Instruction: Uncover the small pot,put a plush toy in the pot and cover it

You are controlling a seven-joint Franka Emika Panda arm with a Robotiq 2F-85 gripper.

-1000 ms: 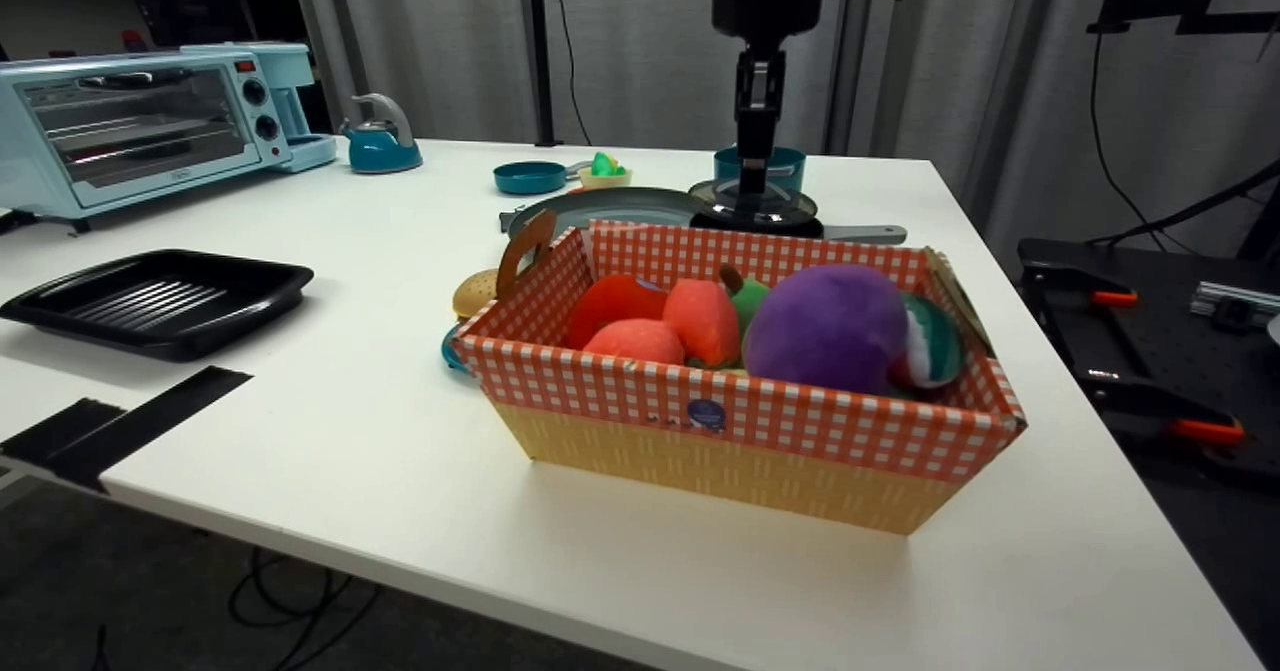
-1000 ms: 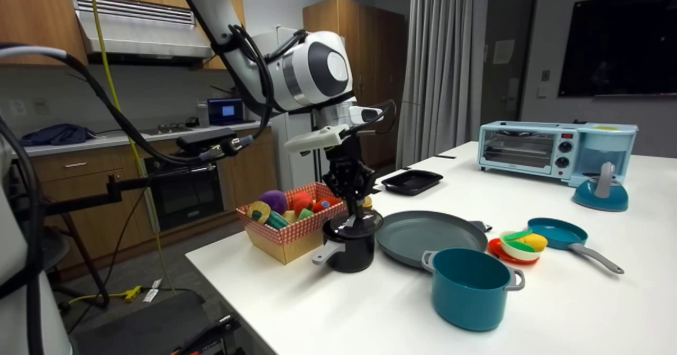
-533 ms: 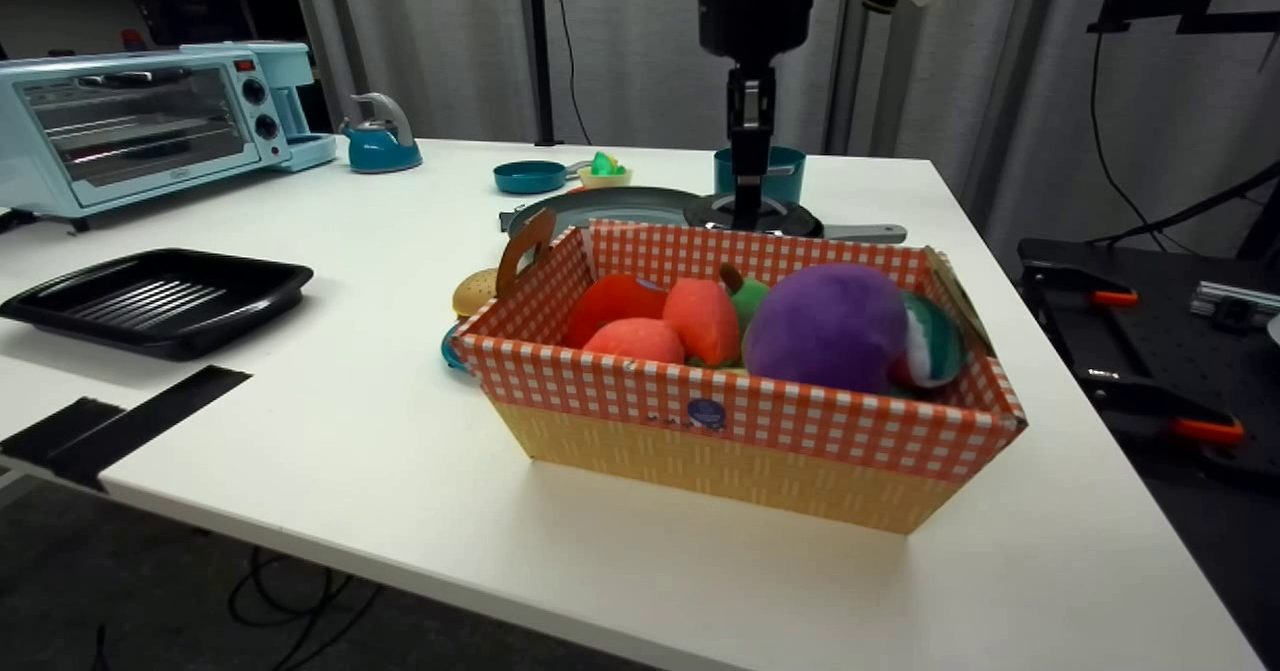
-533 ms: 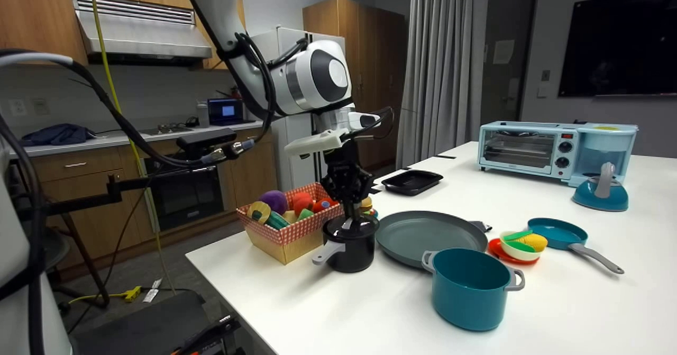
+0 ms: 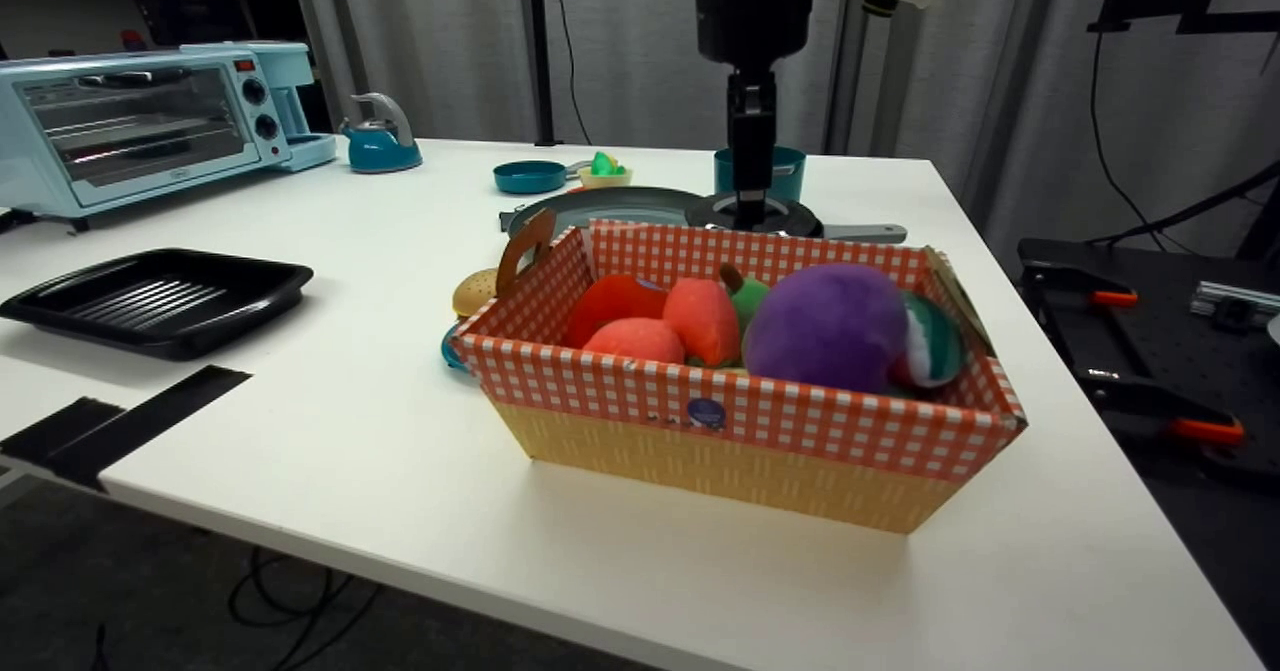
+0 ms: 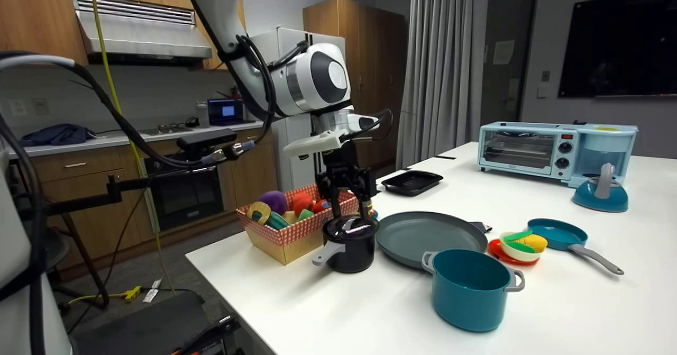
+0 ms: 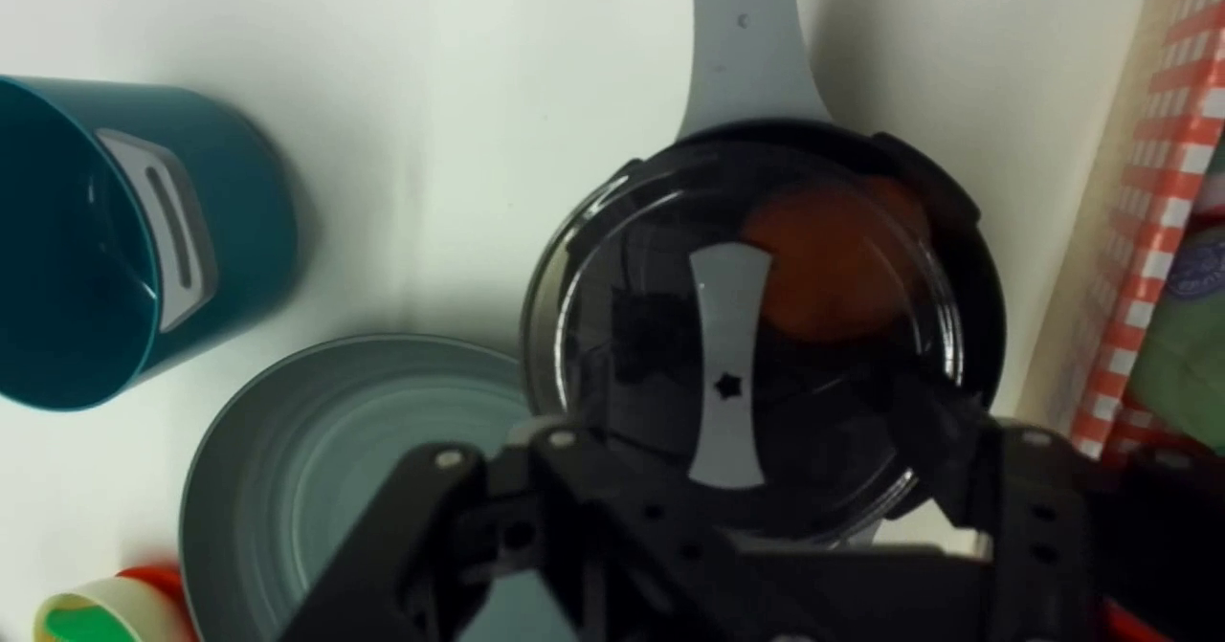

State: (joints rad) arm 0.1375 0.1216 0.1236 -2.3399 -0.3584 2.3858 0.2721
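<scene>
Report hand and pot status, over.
Hand open at the lid. Small pot covered, orange plush toy visible inside. Checkered basket close beside.

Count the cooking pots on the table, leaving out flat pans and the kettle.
2: the small pot, lid over it, beside the checkered basket, and the teal pot, open, beside the gray pan. The basket could hide others.

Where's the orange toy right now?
The orange toy is inside the black pot, seen through its clear lid, right of the lid's grey handle in the wrist view; the checkered basket stands farther right.
</scene>
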